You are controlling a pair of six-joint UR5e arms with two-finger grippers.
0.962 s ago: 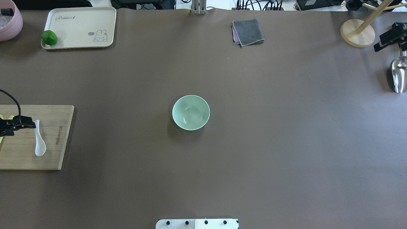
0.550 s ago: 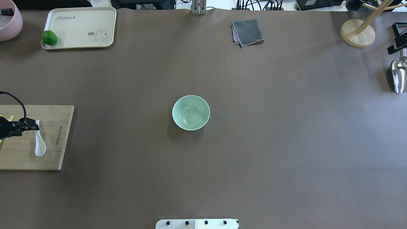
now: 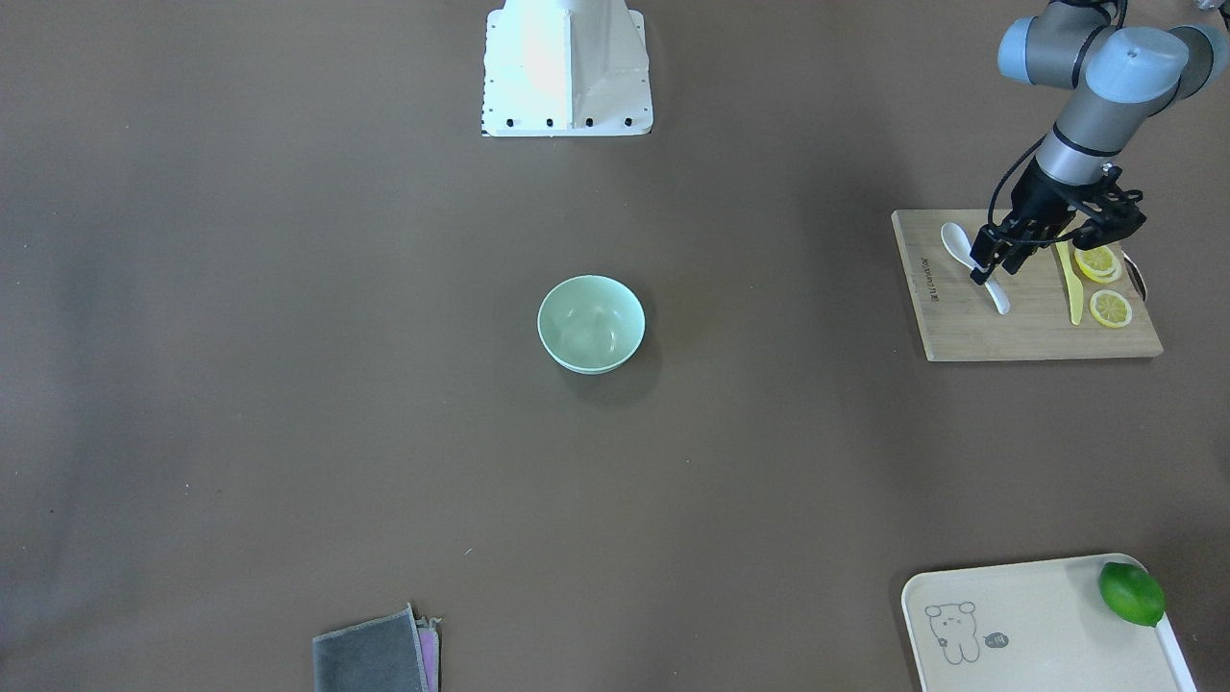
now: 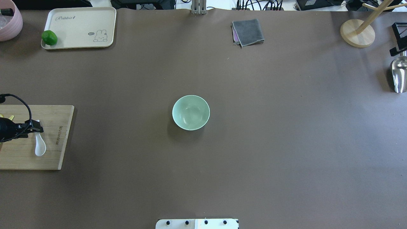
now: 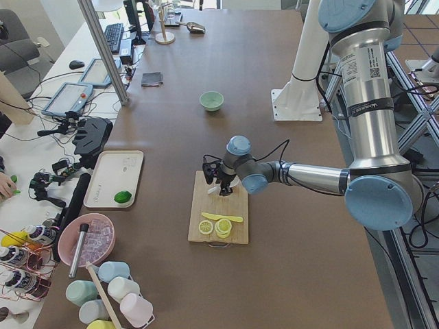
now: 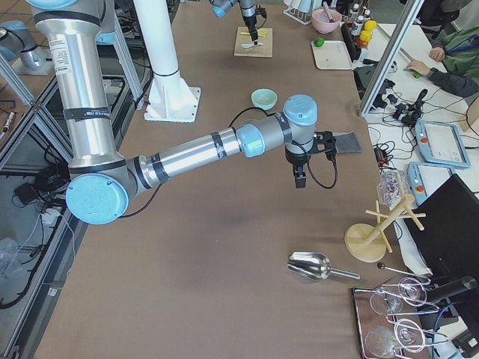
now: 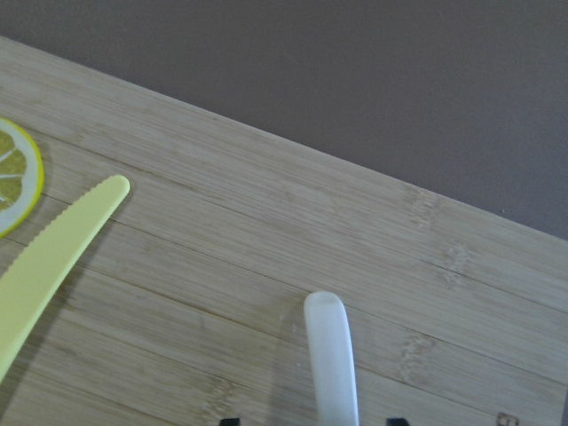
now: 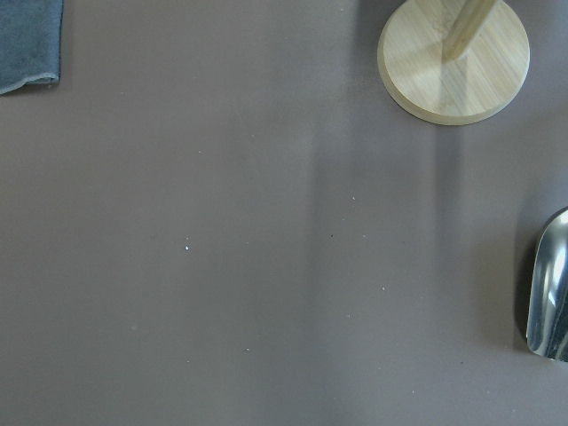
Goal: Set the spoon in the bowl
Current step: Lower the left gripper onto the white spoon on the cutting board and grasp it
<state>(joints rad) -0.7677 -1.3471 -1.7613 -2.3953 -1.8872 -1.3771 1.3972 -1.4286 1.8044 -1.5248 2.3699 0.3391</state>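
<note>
At the robot's left end of the tabletop (image 4: 254,143), the spoon (image 3: 954,240) lay flat on a bamboo cutting board (image 3: 961,332). Its scoop was toward the robot and its handle pointed away. The left end effector (image 3: 982,272) was low over the handle, with its jaws spread, one on each side of it. From the left wrist view, the white handle ran up between the two dark fingertips (image 7: 396,421) with a gap on both sides, so nothing was pinched. I could not tell if the tips touched the board.

On the same board lay a thin pale-yellow knife (image 3: 1069,284) and some lemon slices (image 3: 1111,308), both apart from the spoon. The bowl (image 4: 190,112) stood upright near the middle of the tabletop, well apart from the board and the spoon.

The right end effector (image 6: 299,178) hung above the tabletop at the other end, near a metal scoop (image 4: 399,74) and the round base of a wooden stand (image 4: 357,33). Only a part of it showed at the edge of the overhead view, and I could not tell if its jaws were spread or pressed together.

Along the far edge were a cream tray (image 4: 79,22) with a lime (image 4: 49,37) at its corner, and a folded grey cloth (image 4: 248,31).
</note>
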